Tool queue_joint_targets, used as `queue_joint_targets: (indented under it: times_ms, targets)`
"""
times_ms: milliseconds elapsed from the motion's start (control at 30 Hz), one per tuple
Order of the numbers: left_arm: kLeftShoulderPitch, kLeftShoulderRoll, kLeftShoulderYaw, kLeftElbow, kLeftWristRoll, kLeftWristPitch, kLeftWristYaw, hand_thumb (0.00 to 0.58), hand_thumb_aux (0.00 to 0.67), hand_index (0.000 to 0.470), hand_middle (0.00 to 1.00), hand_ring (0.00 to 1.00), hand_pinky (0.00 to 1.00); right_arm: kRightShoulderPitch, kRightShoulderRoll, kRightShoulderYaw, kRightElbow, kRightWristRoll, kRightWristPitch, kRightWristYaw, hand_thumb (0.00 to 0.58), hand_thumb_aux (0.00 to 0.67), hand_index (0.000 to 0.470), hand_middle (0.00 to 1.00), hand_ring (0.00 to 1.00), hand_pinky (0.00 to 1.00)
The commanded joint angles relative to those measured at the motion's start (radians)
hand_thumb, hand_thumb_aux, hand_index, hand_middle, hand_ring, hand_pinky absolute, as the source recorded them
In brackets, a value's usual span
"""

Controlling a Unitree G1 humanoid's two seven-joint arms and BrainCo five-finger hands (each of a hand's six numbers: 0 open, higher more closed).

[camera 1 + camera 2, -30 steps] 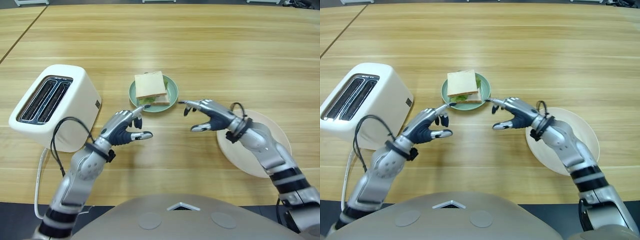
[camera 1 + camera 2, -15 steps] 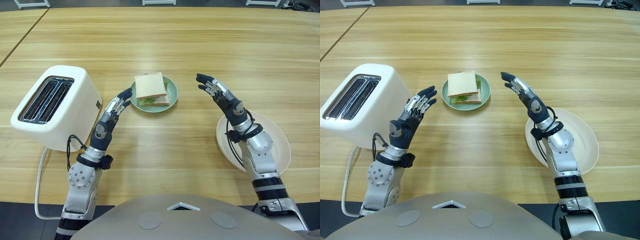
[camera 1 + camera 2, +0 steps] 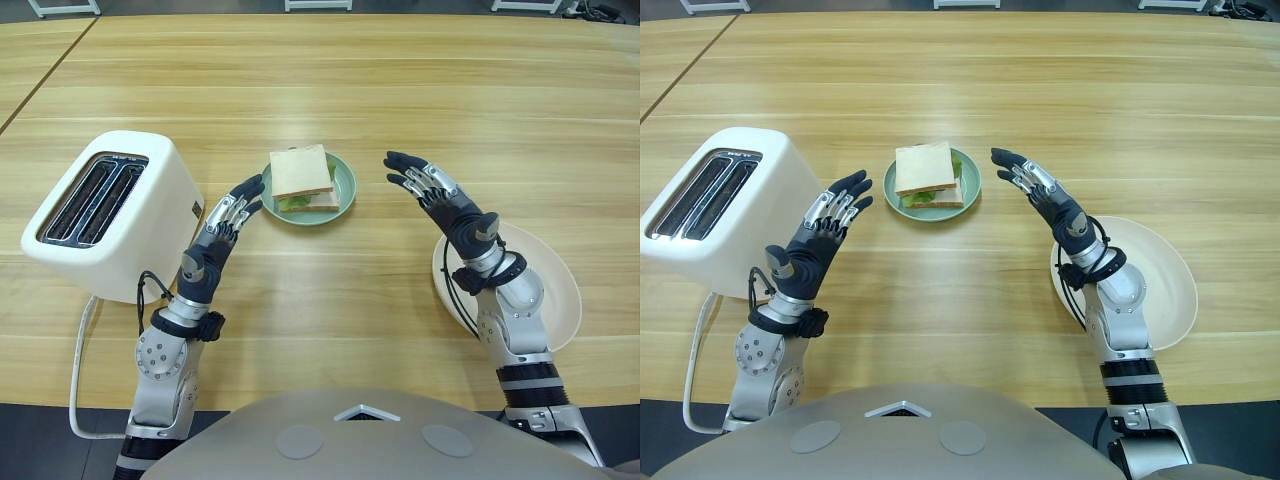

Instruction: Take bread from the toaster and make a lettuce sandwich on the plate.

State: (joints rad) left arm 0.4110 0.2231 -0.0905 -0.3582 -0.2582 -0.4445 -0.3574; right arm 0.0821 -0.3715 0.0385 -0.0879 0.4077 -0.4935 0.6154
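On the plate [image 3: 346,186], sandwich [image 3: 301,171] sits stacked; left hand [image 3: 220,228] and right hand [image 3: 441,196] flank it, fingers apart, empty. Looks done, so next just back off.

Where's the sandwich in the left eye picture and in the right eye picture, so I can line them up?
Left eye view: the sandwich sits just left of centre, upper half, on the green plate.
Right eye view: the sandwich sits further left of centre, same height.
Shared landmark: the white toaster left of the green plate.
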Motion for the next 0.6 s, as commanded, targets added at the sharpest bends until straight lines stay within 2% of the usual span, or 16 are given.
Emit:
queue_joint_targets:
  times_ms: [33, 600]
  targets:
    - [-0.009, -0.006, 0.003, 0.004, -0.011, 0.006, -0.01, 0.0, 0.0, 0.0, 0.0, 0.0, 0.0, 0.018, 0.012, -0.014, -0.021, 0.023, 0.022, 0.018, 0.0, 0.0, 0.0, 0.0, 0.0, 0.0]
    - [-0.009, -0.02, 0.022, 0.007, -0.009, -0.007, -0.015, 0.0, 0.0, 0.0, 0.0, 0.0, 0.0, 0.037, 0.039, -0.035, -0.053, 0.071, 0.049, 0.082, 0.0, 0.0, 0.0, 0.0, 0.0, 0.0]
